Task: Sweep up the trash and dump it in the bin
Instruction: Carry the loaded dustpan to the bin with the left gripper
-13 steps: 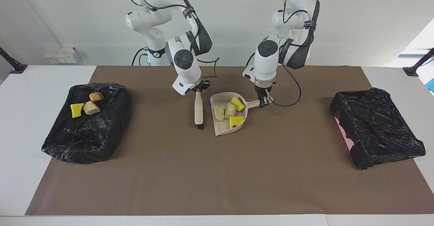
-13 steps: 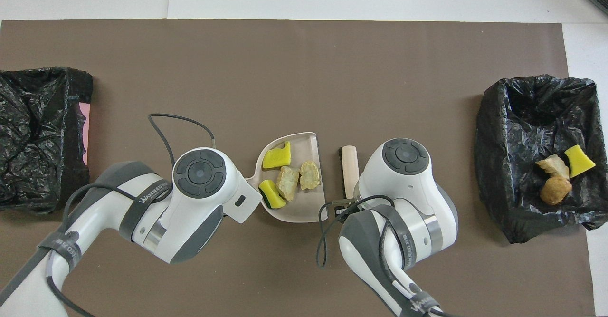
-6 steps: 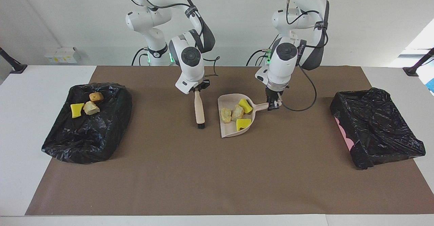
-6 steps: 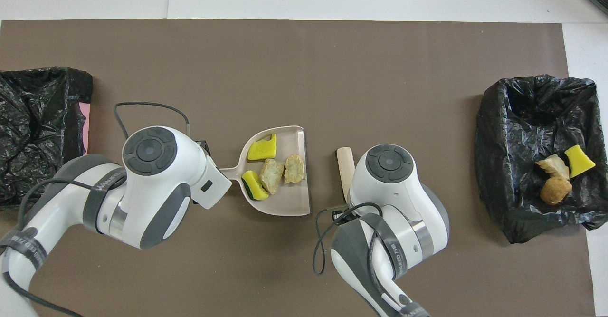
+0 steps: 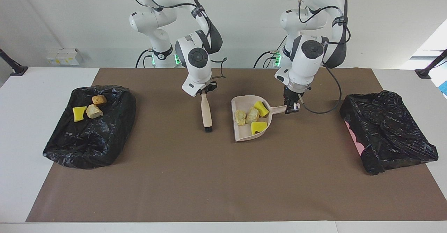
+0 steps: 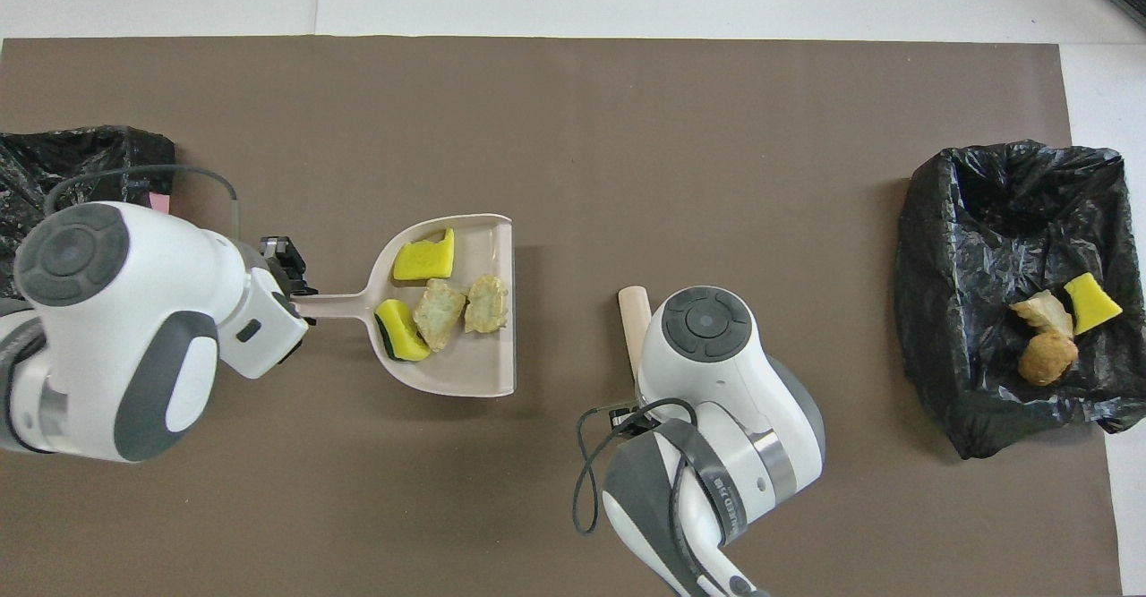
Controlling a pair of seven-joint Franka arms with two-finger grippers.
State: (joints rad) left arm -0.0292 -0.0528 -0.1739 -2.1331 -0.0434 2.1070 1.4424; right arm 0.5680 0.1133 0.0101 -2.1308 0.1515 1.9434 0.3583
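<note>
Trash [image 5: 253,117] sat half dealt with: three scraps lay in the bin [image 5: 89,126] at the right arm's end, four rode in the dustpan [image 5: 252,122]. I judged one dump remained. My left gripper [image 5: 291,108] clamped the dustpan's handle; my right gripper [image 5: 204,91] clamped the brush [image 5: 206,112], bristles hanging below its fingers.

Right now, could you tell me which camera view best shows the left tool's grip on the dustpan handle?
The facing view: the left tool is seen from the side, shut on the dustpan handle. In the overhead view the arm's wrist covers most of the left tool, so only the handle running under it shows.
</note>
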